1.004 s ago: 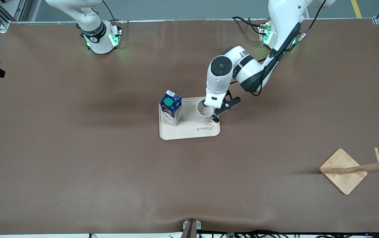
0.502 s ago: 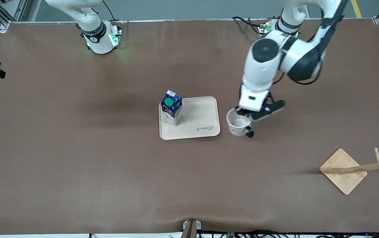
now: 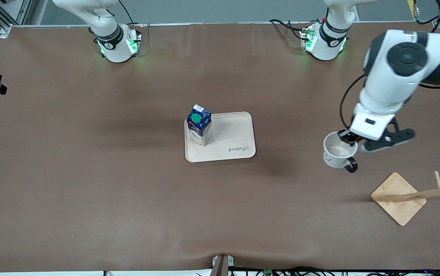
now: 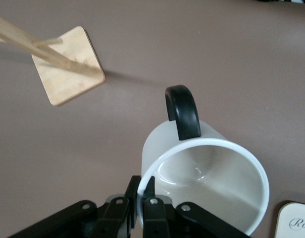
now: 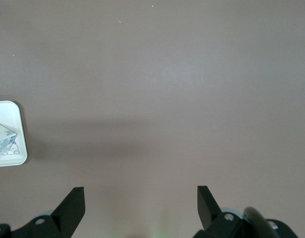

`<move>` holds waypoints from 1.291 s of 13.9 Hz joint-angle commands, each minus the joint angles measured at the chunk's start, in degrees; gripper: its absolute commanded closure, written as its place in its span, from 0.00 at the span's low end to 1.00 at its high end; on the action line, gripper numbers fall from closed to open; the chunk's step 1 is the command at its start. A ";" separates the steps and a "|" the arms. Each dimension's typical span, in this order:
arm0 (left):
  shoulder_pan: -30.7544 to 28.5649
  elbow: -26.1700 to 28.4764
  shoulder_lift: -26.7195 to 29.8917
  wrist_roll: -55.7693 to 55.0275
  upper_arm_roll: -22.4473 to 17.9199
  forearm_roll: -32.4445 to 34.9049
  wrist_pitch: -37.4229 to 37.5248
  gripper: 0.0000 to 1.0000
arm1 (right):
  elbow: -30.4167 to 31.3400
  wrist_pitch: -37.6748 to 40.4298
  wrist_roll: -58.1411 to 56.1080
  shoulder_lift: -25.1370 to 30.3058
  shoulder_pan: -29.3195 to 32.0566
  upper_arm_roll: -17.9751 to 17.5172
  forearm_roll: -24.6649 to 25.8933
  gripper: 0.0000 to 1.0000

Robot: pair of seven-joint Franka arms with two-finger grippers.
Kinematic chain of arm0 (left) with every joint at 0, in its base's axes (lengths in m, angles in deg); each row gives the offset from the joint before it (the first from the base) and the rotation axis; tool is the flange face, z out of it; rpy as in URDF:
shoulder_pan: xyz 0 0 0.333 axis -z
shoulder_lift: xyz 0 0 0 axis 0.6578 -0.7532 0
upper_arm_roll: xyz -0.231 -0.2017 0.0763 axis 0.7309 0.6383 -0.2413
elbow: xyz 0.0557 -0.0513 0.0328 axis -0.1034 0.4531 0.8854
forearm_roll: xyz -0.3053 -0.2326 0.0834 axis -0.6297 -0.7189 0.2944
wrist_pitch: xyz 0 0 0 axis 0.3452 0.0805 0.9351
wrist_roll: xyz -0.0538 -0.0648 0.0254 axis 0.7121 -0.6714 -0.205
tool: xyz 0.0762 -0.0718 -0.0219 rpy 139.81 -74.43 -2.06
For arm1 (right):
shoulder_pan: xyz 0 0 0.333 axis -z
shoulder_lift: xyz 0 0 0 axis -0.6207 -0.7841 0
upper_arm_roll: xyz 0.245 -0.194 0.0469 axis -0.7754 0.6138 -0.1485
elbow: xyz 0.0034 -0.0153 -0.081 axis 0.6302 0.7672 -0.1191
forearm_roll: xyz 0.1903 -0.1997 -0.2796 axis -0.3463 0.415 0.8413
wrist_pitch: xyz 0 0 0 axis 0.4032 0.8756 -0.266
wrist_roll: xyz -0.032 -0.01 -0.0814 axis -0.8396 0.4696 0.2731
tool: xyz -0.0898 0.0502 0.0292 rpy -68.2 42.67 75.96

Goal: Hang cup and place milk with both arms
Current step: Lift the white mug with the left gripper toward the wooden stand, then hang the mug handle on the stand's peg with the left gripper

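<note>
My left gripper [image 3: 352,142] is shut on the rim of the cup [image 3: 337,152], a white mug with a black handle, and holds it in the air over the bare table between the tray and the wooden rack [image 3: 415,196]. In the left wrist view the gripper [image 4: 143,187] pinches the cup's [image 4: 212,183] wall, with the rack [image 4: 63,64] farther off. The milk [image 3: 199,124], a dark-blue carton with a green cap, stands on the beige tray [image 3: 231,142] at the table's middle. My right gripper [image 5: 140,198] is open and empty, high over bare table; that arm's base and, at the left edge, its gripper show in the front view.
The rack has a square bamboo base [image 3: 398,197] and a leaning post with pegs, at the left arm's end of the table, nearer the front camera than the tray. The tray's corner [image 5: 9,134] with the carton shows in the right wrist view.
My left gripper has lifted the cup off the tray and carried it toward the left arm's end of the table, close to the rack. The milk and the right arm have not moved.
</note>
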 commanded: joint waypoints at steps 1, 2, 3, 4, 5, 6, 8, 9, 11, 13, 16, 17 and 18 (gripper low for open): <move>-3.99 -4.93 -0.81 10.19 0.45 -2.55 2.45 1.00 | -0.78 -2.00 -0.25 -2.70 -1.09 0.25 0.15 0.00; -6.18 -5.20 -0.81 14.06 0.45 -2.64 2.54 1.00 | -0.79 -2.19 -0.25 -2.80 -1.61 0.25 0.24 0.00; -8.46 -5.29 -0.72 18.28 0.45 -2.90 2.54 1.00 | -0.79 -2.19 -0.34 -2.80 -1.71 0.25 0.33 0.00; -10.75 -5.55 -0.72 22.76 0.45 -3.86 2.54 1.00 | -0.79 -2.19 -0.34 -2.80 -1.71 0.25 0.15 0.00; -12.86 -6.16 -0.81 26.72 0.45 -5.26 2.45 1.00 | -0.79 -2.19 -0.34 -2.80 -1.71 0.25 0.06 0.00; -14.27 -6.35 -0.81 29.02 0.45 -6.93 2.45 1.00 | -0.79 -2.19 -0.43 -2.80 -1.79 0.25 0.15 0.00; -17.00 -7.31 -1.16 32.80 0.37 -7.82 2.28 1.00 | -0.79 -2.37 -0.34 -3.24 -1.45 0.25 0.33 0.00; -18.40 -8.62 -2.55 35.26 0.45 -7.83 2.19 1.00 | -0.79 -2.45 -0.34 -3.24 -1.44 0.25 0.15 0.00; -21.04 -9.77 -4.40 37.82 0.45 -8.78 1.49 1.00 | -0.70 -2.54 -0.34 -3.41 -1.62 0.25 0.15 0.00; -22.72 -11.95 -6.86 37.92 0.45 -12.55 0.78 1.00 | -0.70 -3.07 0.01 -4.38 -1.36 0.25 -0.11 0.00; -22.73 -15.31 -10.38 36.78 0.45 -18.00 0.43 1.00 | -0.43 -5.87 -0.25 -6.13 -0.74 0.34 -0.11 0.00; -22.73 -15.66 -11.00 36.60 0.45 -18.80 -0.70 1.00 | -0.26 -5.79 0.18 -7.01 -0.74 0.34 -0.20 0.00; -22.55 -15.92 -11.44 36.60 0.37 -19.07 -1.41 1.00 | 0.18 -5.79 0.36 -7.02 -1.00 0.43 -0.20 0.00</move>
